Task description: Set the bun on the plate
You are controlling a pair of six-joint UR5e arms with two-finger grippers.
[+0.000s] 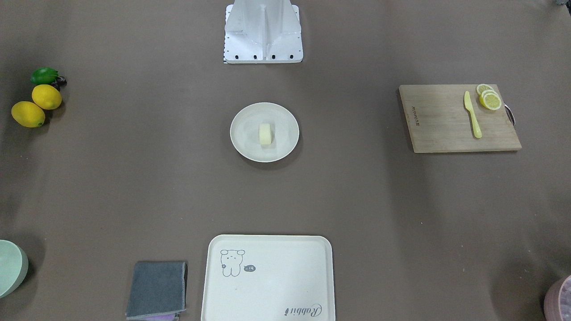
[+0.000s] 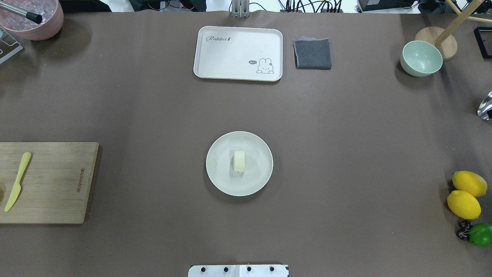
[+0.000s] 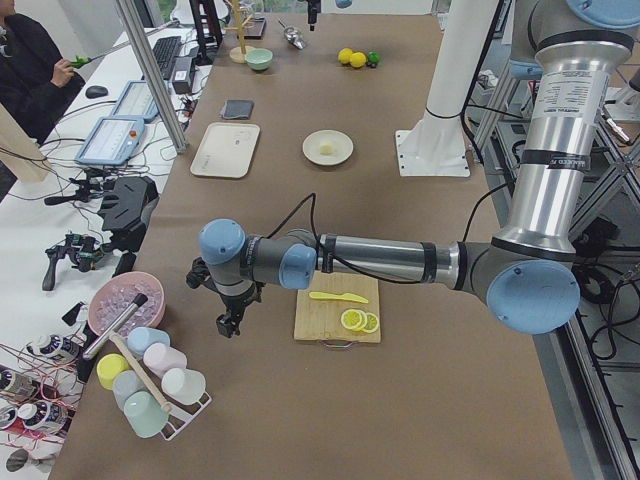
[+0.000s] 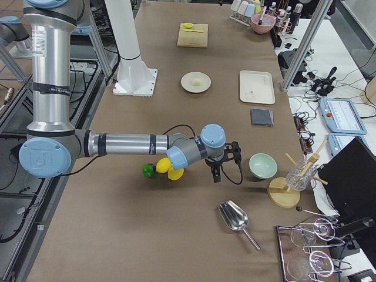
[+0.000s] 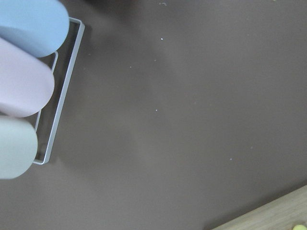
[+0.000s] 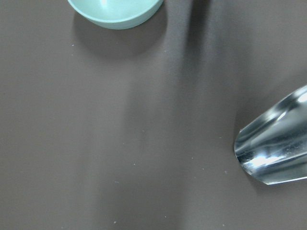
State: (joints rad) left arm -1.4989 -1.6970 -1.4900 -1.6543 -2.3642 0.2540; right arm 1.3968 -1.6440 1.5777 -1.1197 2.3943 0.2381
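**Bun is sitting on the plate; both arms are hanging at the table's ends**

You are looking at the bun (image 1: 265, 134) resting in the middle of the plate (image 1: 241, 147), touching its floor and well inside the raised rim. The plate is sitting at the centre of the table, well apart from everything else. Neither gripper is reaching near it.

The left gripper (image 3: 228, 322) is pointing down over bare table at the robot's left end, between the pink bowl of ice (image 3: 125, 300) and the cutting board (image 3: 338, 310), with the cup rack (image 3: 150, 385) close by. It is showing only from the side, but its jaws are standing wide open. Its wrist camera is taking in three cups on the rack and brown tabletop.

The right gripper (image 4: 216, 175) is pointing down at the opposite end, between the lemons (image 4: 170, 170) and the green bowl (image 4: 262, 165), with the metal scoop (image 4: 235, 217) lying nearby. Here too the fingers are wide apart.

On the cutting board, a yellow knife (image 1: 472, 114) is lying beside the lemon slices (image 1: 490, 99). The rabbit tray (image 1: 276, 285) and a folded grey cloth (image 1: 156, 289) are lying side by side at the operators' edge.
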